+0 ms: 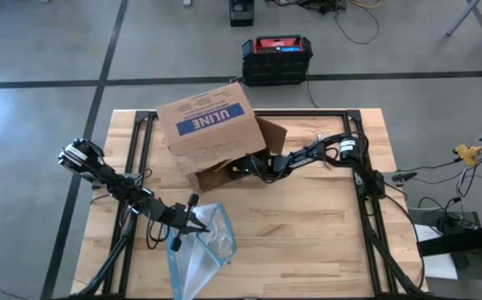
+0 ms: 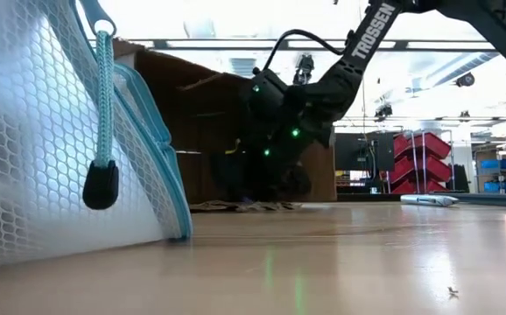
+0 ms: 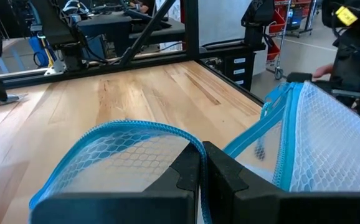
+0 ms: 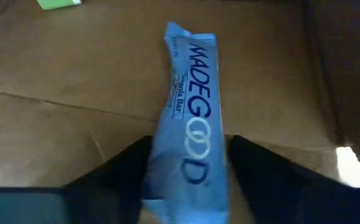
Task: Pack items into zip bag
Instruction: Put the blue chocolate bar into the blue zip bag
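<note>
Wooden table point(image 1: 308, 225), concrete floor beyond. Right gripper point(image 4: 189, 186) reaching into tipped cardboard box point(image 1: 212, 125), fingers straddling a blue snack bar point(image 4: 189, 112), closed grip not clear. Left gripper point(image 3: 202, 171) low near table's front, pinched shut on mesh zip bag point(image 1: 199, 250) rim, holding it open.

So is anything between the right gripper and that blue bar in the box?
Nothing visible. The blue MadeGood bar already lies between the right gripper's open fingers on the cardboard box floor. The left gripper holds the zip bag open.
</note>
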`<state>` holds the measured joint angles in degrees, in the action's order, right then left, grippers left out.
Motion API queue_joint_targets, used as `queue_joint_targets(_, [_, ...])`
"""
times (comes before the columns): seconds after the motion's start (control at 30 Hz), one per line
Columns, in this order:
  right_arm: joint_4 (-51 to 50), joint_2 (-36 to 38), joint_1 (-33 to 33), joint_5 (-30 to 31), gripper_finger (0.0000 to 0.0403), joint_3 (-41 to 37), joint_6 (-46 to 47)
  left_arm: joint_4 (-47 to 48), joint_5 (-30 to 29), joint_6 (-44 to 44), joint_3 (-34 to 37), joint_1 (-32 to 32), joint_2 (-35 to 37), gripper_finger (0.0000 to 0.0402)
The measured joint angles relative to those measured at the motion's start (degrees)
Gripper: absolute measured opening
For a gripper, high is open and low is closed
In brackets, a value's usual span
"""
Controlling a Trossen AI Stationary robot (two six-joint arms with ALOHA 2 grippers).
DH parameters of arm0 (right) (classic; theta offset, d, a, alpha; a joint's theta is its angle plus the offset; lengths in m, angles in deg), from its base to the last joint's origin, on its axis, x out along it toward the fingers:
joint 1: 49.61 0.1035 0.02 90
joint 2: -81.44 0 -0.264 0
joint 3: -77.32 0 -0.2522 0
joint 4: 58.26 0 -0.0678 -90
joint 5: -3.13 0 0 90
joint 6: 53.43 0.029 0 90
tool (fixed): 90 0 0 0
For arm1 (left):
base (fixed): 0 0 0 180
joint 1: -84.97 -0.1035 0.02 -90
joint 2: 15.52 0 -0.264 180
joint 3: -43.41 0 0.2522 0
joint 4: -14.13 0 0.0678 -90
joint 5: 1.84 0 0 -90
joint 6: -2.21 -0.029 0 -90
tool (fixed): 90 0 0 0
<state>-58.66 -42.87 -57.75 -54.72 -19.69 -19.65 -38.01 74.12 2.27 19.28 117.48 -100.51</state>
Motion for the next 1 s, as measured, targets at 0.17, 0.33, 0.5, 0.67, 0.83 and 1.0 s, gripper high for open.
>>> queue_joint_targets(0.17, [-1.1,1.01,2.13,0.7,0.0031,-0.2,-3.97,0.62,0.02,0.21,0.0,0.08,0.0,0.0])
queue_joint_targets(0.33, [-10.29,5.55,6.47,-0.19,0.0024,-0.4,-4.93,0.88,4.8,1.33,0.0,0.41,0.0,0.0])
queue_joint_targets(0.5, [-21.48,11.54,12.85,1.5,0.0008,-0.48,-6.44,2.76,5.91,1.48,0.0,0.96,0.07,0.0])
queue_joint_targets(0.67, [-26.34,16.15,21.71,-2.4,0.0008,-0.55,-13.46,4.81,7.95,1.99,0.01,0.95,0.17,0.0])
queue_joint_targets(0.83, [-21.52,17.27,31.37,-10.95,0.0005,-0.52,-17.94,5.66,8.27,1.43,0.02,0.19,1.11,0.0])
queue_joint_targets(1.0, [-9.57,13.84,34.49,-12.09,0.0004,-0.4,-20.95,5.56,9.26,-1.8,-0.31,-1.44,2.82,0.0])
